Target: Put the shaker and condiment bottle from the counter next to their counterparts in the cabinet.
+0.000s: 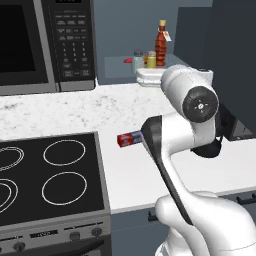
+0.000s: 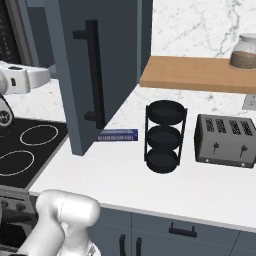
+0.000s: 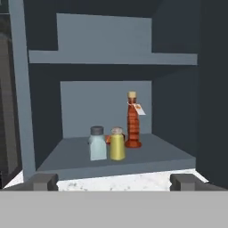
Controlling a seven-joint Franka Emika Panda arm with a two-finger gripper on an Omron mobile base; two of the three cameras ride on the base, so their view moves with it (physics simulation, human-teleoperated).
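1. The yellow shaker (image 3: 117, 144) stands upright on the cabinet shelf (image 3: 151, 156), just beside the pale translucent shaker with a grey cap (image 3: 97, 143). The two are close enough that they may be touching, so like sits with like, as the task asks.
2. The red-brown ribbed condiment bottle (image 3: 132, 121) stands upright behind and to the yellow shaker's right in the hand view, towards the back of the shelf. A sliver of the small red-orange condiment item (image 3: 108, 139) shows between the two shakers, near the bottle's base, so that pairing looks made too.
3. The gripper (image 3: 114, 181) has its fingertips (image 3: 42, 181) spread wide apart with nothing between them. It sits outside the cabinet, over the counter (image 3: 129, 181) at the shelf's front edge, and looks straight in at the group.
4. In my judgement both items are delivered, and the empty, opened hand fits a job that is finished or nearly so.
5. In the left base view a small red-and-blue box (image 1: 129, 139) lies on the counter near the stove (image 1: 50, 172); it plays no part in the task.
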